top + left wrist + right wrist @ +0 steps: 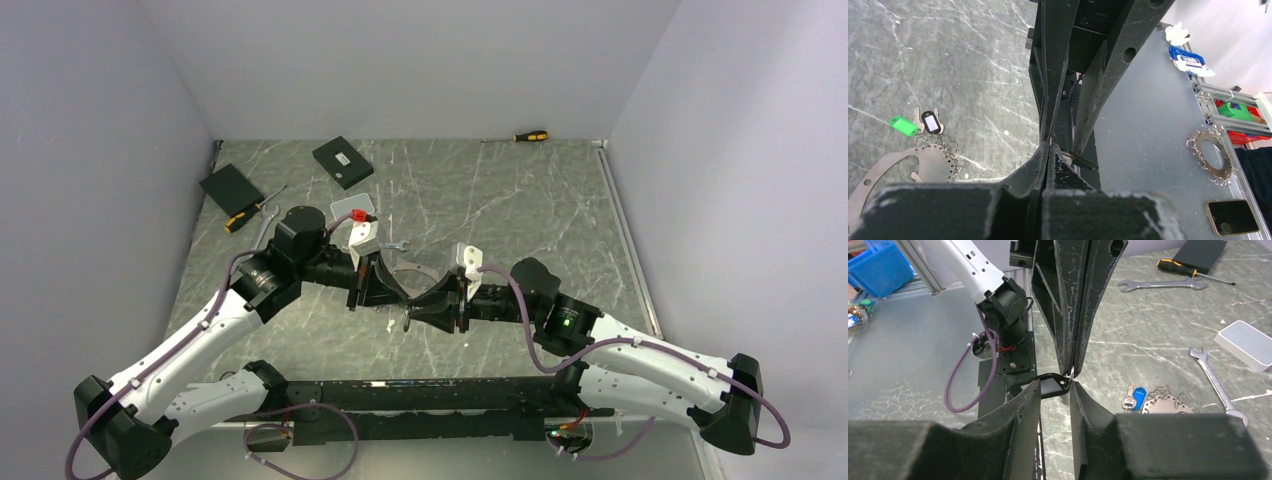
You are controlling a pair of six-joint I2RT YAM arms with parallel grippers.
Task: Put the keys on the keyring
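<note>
One tiny key, axis unclear, sits pinched in the closed left gripper; right gripper parted.

Blk box back-left; screwdriver at back wall; wrench nr white box.

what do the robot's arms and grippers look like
Left arm and right arm: white tube links, black joints, a purple cable looped along each. Left gripper and right gripper: matte black wedge-shaped fingers, scuffed pale at the edges. A green light glows on the right arm.
</note>
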